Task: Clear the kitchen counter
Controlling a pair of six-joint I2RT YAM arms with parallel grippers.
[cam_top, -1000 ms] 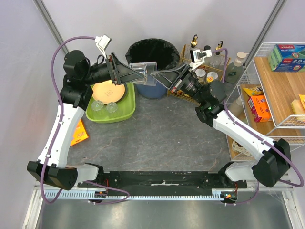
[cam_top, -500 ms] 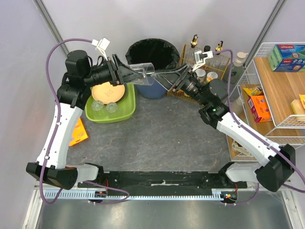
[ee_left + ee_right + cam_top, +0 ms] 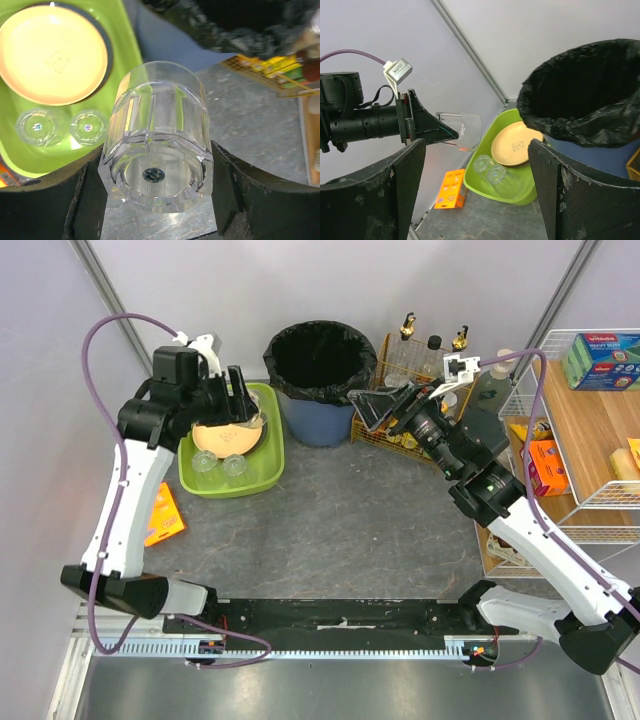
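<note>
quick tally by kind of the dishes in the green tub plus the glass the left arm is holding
yellow plate: 1
dark plate: 1
small clear glasses: 2
large clear tumbler: 1
total: 5

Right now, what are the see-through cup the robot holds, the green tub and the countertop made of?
The cup looks like clear hard plastic, perhaps glass: glossy, its faceted wall seen straight through. The green tub seems moulded plastic, smooth with a soft sheen. The kitchen counter looks like grey mottled stone or stone-look laminate, matt; the pictures cannot settle which.
</note>
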